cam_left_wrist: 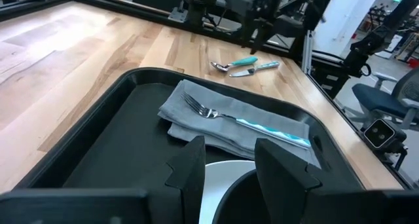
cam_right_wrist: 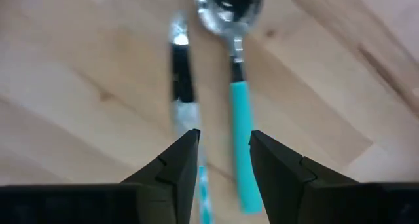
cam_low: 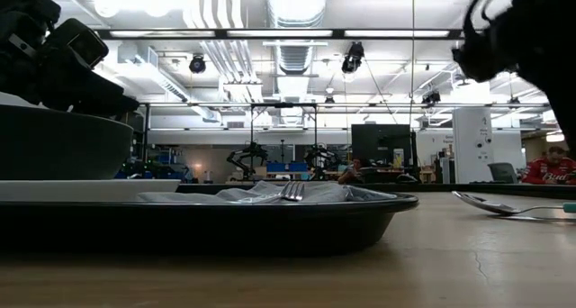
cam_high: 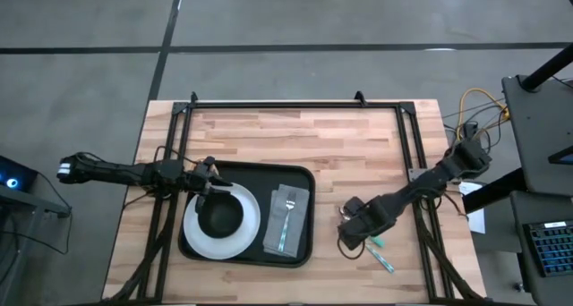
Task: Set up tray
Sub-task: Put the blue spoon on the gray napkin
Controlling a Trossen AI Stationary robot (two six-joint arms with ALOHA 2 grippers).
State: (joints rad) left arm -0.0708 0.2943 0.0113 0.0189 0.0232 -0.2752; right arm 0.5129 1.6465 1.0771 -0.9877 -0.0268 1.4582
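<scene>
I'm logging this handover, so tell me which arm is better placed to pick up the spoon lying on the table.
Right. Its end effector hovers open over the spoon; the left end effector is at the bowl.

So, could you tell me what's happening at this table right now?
The robot is laying out a meal on the large flat black tray. It already holds a round white plate with a black bowl, plus a grey napkin with a fork. The left end effector sits open at the bowl. The right end effector hovers open over the teal-handled spoon and knife on the wood.
</scene>
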